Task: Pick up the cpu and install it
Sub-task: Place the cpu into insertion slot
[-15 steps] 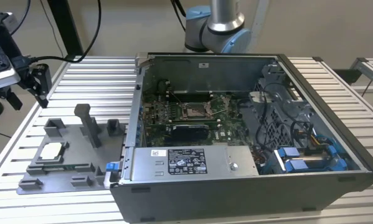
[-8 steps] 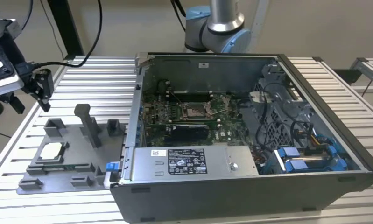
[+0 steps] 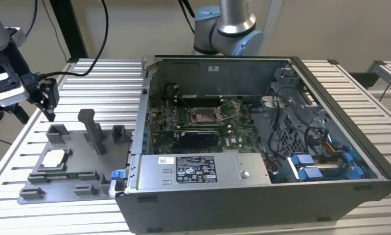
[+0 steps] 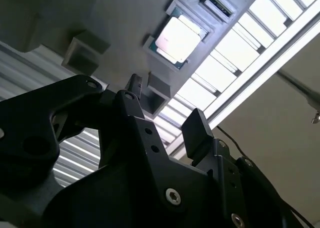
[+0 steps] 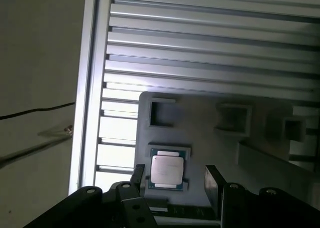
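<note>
Silvery cpu sits untouched in its grey fixture by the table corner; the gripper hovers above, jaws apart, empty.

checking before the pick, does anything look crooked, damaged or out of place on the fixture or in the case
Nothing stands out. The cpu lies flat and square in its recess on the grey fixture. The gripper hangs open above the fixture, holding nothing, and the computer case lies open with nothing visibly loose.

A plain beige wall was seen behind a ribbed silver aluminium slat table. A second slatted table was set at the exterior view's right.
</note>
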Motion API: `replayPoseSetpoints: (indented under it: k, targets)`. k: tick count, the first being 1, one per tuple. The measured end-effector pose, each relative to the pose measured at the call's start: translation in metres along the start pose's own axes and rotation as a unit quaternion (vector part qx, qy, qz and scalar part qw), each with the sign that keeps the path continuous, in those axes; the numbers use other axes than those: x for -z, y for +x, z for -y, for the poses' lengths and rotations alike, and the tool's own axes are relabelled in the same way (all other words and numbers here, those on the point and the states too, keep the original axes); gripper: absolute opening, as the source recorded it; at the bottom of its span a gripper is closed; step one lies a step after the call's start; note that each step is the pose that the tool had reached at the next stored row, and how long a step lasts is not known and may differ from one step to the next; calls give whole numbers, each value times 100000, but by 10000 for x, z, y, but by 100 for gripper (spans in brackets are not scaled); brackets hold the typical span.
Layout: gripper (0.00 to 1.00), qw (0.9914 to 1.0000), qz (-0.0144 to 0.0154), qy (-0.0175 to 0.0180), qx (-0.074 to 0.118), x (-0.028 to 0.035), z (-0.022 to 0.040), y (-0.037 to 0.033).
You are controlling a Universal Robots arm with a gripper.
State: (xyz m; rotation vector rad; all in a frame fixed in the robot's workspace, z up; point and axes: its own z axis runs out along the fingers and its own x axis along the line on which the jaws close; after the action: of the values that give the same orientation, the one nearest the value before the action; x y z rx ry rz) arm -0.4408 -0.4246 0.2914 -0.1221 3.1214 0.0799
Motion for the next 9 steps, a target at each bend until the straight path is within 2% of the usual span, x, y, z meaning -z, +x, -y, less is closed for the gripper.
replayPoseSetpoints:
  k: [9]
  targets:
    - [100,100000,-10,5,-2,-115,18,4]
